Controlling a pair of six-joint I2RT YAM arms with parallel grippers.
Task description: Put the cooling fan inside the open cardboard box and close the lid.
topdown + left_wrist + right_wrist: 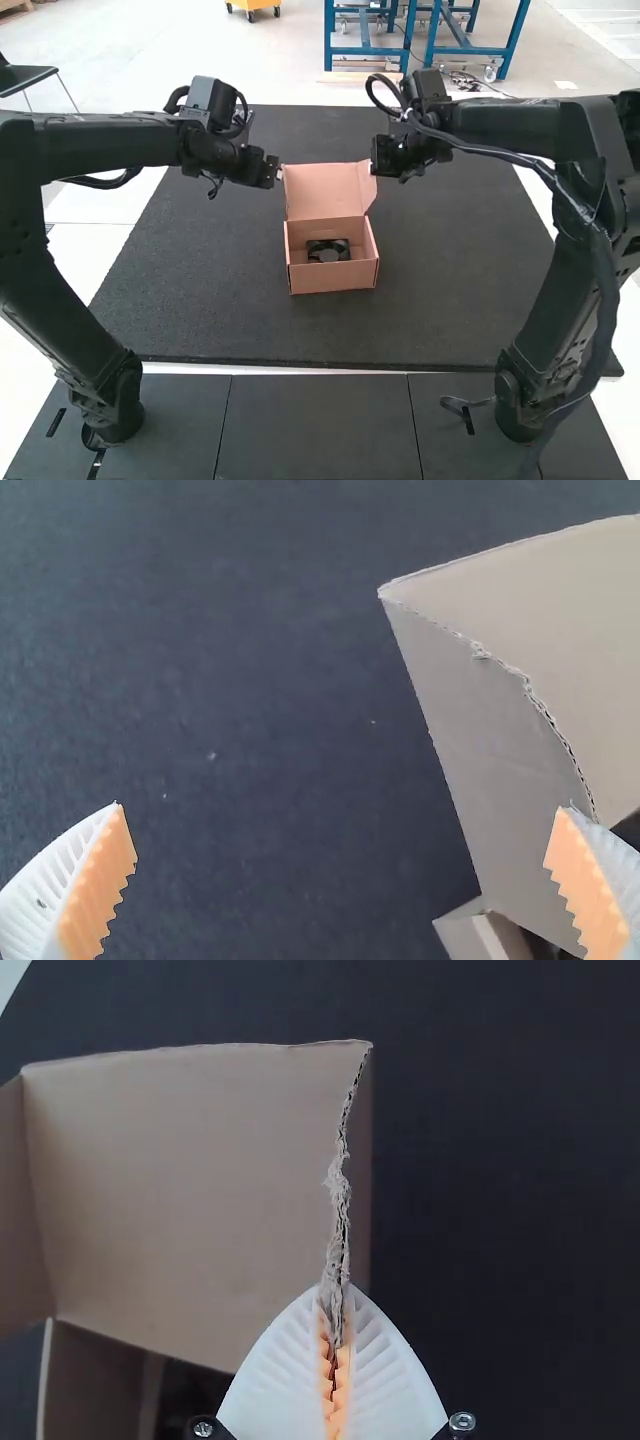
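I'm working over the black mat [180,290], and the cardboard box [333,270] is sitting open at its middle, with the lid [322,190] standing upright at the far side. The cooling fan [327,250] is lying flat on the box floor, so only the closing is left. My right gripper [335,1320] is pinching the lid's right side flap, pads pressed together on its ragged edge. My left gripper [338,815] is hovering spread wide just beside the lid's left corner, holding nothing. I'm judging this corrugated board to be light and stiff but quick to crease or tear. So I'm favouring a hold near the lid's top corners, folding gently along the hinge.
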